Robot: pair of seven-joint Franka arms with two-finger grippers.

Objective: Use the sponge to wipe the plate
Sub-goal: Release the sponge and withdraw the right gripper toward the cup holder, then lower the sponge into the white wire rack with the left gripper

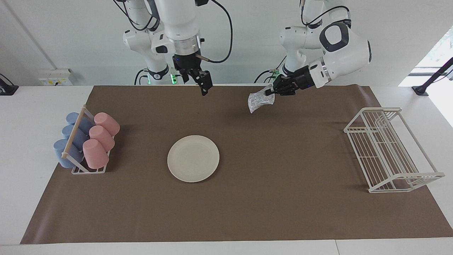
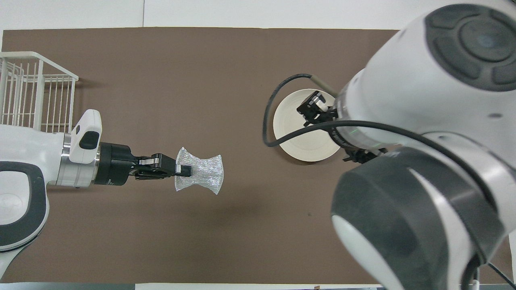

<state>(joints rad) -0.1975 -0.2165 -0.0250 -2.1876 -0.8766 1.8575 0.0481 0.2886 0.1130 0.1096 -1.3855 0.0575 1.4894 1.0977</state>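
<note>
Brown mat (image 1: pixel 247 198): bare plate (image 1: pixel 193 158) (L gripper (image 1: pixel 269 92) w/ sponge (image 1: pixel 261 100))

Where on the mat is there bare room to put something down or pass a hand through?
The widest bare stretch of brown mat lies between the plate and the white wire rack. A narrower gap separates the plate from the cup rack. It is crowded above the robots' edge, where the left gripper holds the sponge and the right gripper hangs.

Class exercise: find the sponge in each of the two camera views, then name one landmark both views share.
Facing view: the sponge hangs from the left gripper, upper middle, above the mat.
Overhead view: the sponge sits left of centre, at the same gripper's tip.
Shared landmark: the plate.
</note>
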